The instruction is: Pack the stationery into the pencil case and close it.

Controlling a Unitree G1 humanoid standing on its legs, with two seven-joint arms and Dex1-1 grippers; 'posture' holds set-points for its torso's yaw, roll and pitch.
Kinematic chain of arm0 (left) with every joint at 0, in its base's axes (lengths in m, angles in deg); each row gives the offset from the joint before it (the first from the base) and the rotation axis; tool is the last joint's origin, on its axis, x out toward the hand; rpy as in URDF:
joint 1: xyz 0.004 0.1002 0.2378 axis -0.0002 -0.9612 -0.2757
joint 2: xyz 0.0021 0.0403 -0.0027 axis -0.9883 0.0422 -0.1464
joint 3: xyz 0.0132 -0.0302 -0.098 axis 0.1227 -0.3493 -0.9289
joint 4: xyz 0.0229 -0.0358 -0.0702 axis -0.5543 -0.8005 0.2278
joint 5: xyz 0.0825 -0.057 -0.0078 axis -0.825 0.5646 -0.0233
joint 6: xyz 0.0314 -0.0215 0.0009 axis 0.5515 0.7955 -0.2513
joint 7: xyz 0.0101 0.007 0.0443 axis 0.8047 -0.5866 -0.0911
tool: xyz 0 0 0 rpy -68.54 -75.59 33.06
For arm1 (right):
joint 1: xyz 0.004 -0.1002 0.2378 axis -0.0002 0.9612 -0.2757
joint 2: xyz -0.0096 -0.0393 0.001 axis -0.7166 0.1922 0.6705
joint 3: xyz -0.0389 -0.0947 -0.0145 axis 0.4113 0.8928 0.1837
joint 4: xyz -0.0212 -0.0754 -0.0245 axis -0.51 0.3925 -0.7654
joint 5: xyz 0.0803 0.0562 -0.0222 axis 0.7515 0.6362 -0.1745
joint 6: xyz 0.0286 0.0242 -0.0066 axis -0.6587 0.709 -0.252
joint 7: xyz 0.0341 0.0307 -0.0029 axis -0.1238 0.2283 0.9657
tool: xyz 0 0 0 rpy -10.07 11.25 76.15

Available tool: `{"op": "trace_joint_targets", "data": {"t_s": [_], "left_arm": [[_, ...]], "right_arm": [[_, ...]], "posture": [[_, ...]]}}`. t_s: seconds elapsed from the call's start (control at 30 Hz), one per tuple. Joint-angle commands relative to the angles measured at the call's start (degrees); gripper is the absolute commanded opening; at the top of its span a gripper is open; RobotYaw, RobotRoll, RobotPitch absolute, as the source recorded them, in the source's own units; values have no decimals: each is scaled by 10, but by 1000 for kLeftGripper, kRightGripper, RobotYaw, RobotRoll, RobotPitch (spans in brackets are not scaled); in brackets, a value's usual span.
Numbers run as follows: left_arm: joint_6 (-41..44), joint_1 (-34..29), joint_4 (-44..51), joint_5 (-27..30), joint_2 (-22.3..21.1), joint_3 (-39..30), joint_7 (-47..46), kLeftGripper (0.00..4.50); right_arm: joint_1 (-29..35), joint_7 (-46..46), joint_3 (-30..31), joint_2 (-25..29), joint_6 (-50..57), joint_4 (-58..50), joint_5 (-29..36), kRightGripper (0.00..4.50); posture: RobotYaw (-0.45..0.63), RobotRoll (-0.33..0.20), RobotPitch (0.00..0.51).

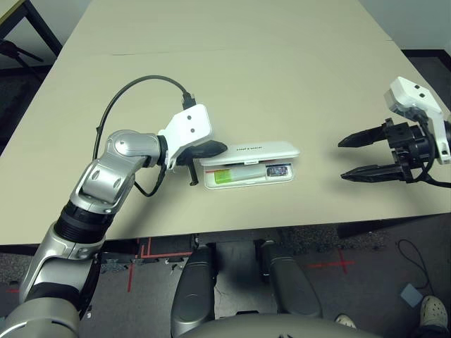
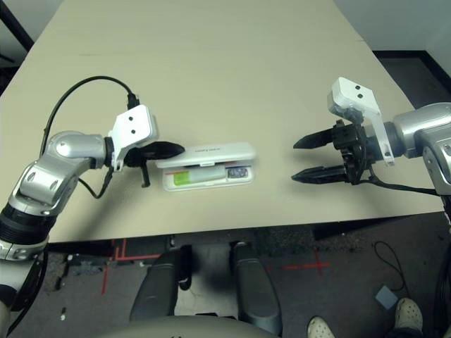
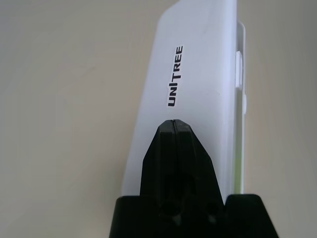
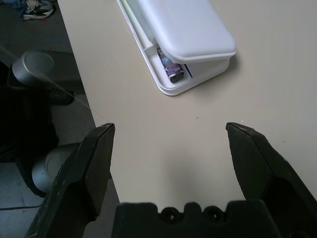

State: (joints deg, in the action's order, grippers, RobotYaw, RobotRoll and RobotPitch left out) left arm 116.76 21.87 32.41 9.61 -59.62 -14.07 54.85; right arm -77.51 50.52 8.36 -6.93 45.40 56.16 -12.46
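The white pencil case [image 1: 261, 149] lies near the table's front edge, its "UNITREE" lid [image 3: 198, 64] tilted low over the tray with a gap on the near side. Through the gap I see stationery: a translucent stick with a lime-green end [image 1: 227, 178] and a small dark block [image 4: 173, 73] at the right end. My left gripper [image 1: 220, 148] is shut, its joined tips [image 3: 173, 124] resting on the lid's left end. My right gripper [image 1: 352, 158] hovers open over the table well to the right of the case, nothing between its fingers [image 4: 99, 158].
The beige table [image 1: 282, 84] stretches wide behind and beside the case; its front edge [image 1: 282, 227] runs just below the case. A black cable [image 1: 134, 86] loops above my left wrist. A person's shoe [image 1: 431, 310] shows on the floor at the lower right.
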Motion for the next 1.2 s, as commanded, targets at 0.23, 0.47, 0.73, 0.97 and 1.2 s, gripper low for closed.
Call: {"op": "trace_joint_targets", "data": {"t_s": [0.23, 0.47, 0.73, 0.97, 1.2], "left_arm": [[1, -22, 30, -21, 5, 48, -7, 26], [-10, -26, 22, -41, 4, 63, -6, 26], [-16, -32, 16, -57, -5, 88, 13, 26], [-16, -37, 1, -73, -11, 111, 24, 26], [-19, -31, -14, -69, 0, 98, 17, 26]], "right_arm": [[-3, 5, 17, -4, -7, 3, -12, 4500], [-3, 4, 24, -5, -3, -3, -12, 4500], [2, -3, 26, -9, -3, -8, -16, 4500], [2, -7, 28, -11, -3, -10, -19, 4500], [6, -12, 27, -14, -5, -11, -19, 4500]], "posture": [[-21, 0, 199], [-23, 0, 200], [-29, 0, 203], [-36, 0, 207], [-40, 0, 206]]}}
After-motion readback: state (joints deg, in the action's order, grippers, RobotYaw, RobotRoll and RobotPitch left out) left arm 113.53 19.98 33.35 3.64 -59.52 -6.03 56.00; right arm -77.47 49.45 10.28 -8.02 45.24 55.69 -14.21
